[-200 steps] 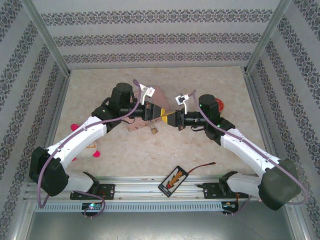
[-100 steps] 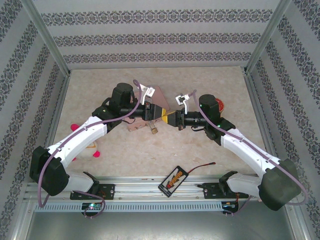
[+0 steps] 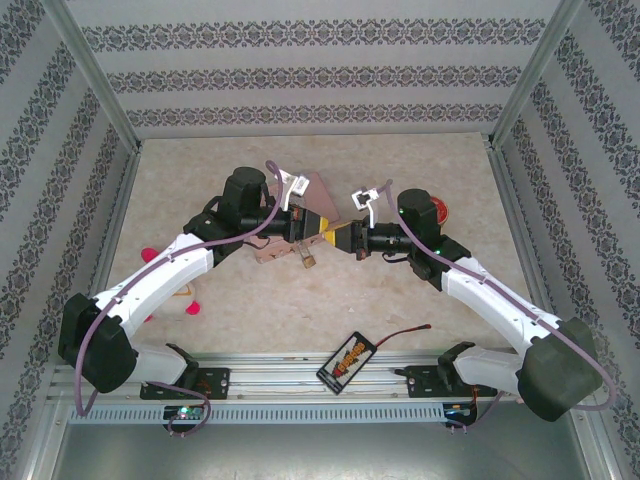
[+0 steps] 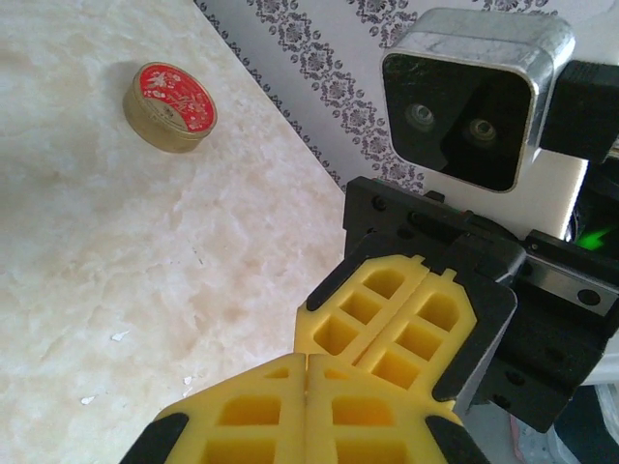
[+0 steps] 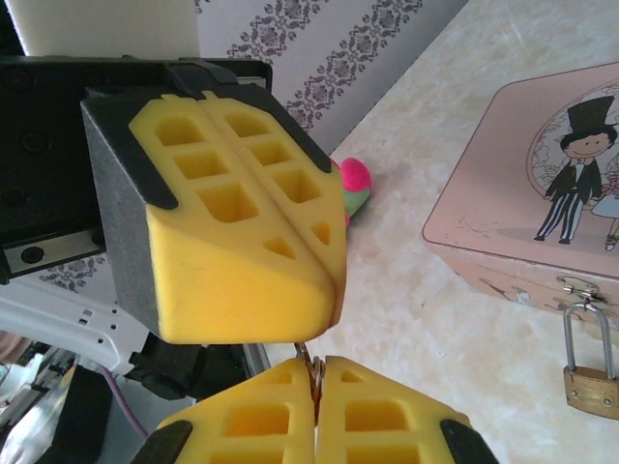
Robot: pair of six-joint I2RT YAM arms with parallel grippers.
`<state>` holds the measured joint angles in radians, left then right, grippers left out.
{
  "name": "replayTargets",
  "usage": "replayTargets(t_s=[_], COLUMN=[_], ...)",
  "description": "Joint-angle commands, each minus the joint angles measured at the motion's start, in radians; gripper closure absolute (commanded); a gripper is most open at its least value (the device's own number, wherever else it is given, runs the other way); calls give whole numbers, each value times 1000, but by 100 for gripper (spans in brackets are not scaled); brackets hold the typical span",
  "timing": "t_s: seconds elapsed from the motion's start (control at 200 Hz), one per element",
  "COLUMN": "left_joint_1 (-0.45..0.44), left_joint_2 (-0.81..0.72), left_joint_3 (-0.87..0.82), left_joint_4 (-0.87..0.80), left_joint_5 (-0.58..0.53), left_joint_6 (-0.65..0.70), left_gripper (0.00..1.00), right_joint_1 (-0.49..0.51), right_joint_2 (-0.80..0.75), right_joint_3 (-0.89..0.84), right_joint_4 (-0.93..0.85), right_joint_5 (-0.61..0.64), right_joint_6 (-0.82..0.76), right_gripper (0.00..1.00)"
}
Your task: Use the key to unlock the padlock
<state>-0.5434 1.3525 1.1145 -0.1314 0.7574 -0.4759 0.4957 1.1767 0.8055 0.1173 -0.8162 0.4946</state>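
While the padlock [image 5: 590,385] hangs on the pink tin [image 5: 503,193], the closed left fingers [image 5: 242,208] meet the right fingers [image 5: 377,420] pinching the key [image 5: 311,372].

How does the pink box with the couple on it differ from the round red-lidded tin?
The pink rectangular tin box has straight sides and a cartoon couple on its lid; the round gold-walled tin with a red lid carries a flowery pattern. A small brass padlock hangs from the pink box's clasp; the round tin shows no lock. Both sit shut on the marbled table.
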Motion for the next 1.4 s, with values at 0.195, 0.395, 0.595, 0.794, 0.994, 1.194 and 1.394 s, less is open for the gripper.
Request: replayTargets(t_s=[0.195,0.395,0.595,0.794,0.994,1.194,1.394], left_joint_1=[0,0,-1,0,0,0,0], left_joint_2=[-96,-101,-108,-123,-127,-120,-122], left_joint_3=[66,117,113,78,73,74,68], left_joint_4=[-196,-301,-335,-290,-291,-283,-274], left_joint_5=[-280,-402,-438,-441,-451,-445,-439], left_joint_6=[-84,-253,-360,-413,-416,-413,-417], left_gripper=[100,100,100,100,100,100,100], right_joint_1=[73,256,425,446,476,503,512], right_joint_2=[-143,-186,-132,-84,-37,10,54], right_joint_3=[53,71,2,-74,-72,-40,-13], right_joint_4=[-220,-256,-6,231,288,285,294], right_joint_5=[432,860,1096,1109,1123,1122,1124], right_joint_6=[-139,-330,-592,-719,-815,-886,-913], right_gripper=[64,58,52,48,48,47,47])
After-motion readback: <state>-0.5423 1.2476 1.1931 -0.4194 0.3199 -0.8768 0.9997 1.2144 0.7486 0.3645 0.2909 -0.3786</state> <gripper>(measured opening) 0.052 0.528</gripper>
